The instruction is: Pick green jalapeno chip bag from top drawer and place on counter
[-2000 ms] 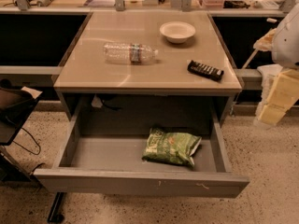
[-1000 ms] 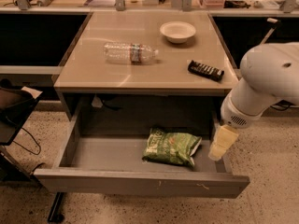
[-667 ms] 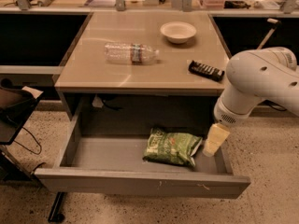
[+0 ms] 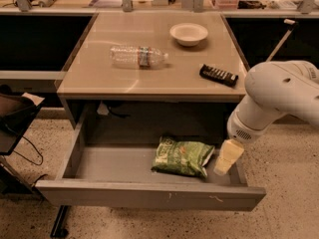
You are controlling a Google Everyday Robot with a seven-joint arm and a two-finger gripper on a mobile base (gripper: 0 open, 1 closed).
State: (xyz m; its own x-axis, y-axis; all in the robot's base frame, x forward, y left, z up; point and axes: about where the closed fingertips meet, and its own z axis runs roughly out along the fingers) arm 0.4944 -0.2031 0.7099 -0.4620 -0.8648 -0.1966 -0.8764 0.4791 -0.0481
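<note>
Reaching into the open drawer (image 4: 149, 194) for the bag (image 4: 182, 157), with no grip on it yet. On the drawer floor, right of centre and toward the front panel: the bag, lying flat, well below the counter (image 4: 94, 78). Long axis running left to right, roughly along the drawer front, skewed a little so the right end sits slightly nearer the front. Hanging at the drawer's right end, at the tip of the white arm (image 4: 279, 93): the gripper (image 4: 228, 157), angled down and leftward, just beside the bag's right end, perhaps brushing its corner, too close to call. Impossible to say whether spread or closed; reads as one pale block. Only one arm here, so no choice of side. Seen from the gripper: bag directly to the left in view, at about the same depth in the drawer, short edge presented first. Probably calls for shifting left over the bag's right portion and closing across its short width rather than spanning the length. Worth minding the drawer's right wall close by and the counter edge above on the way out. Up on the counter: a bottle (image 4: 138, 56), a bowl (image 4: 189, 34) and a black packet (image 4: 219, 75), with bare tan surface along the front left for the set-down.
</note>
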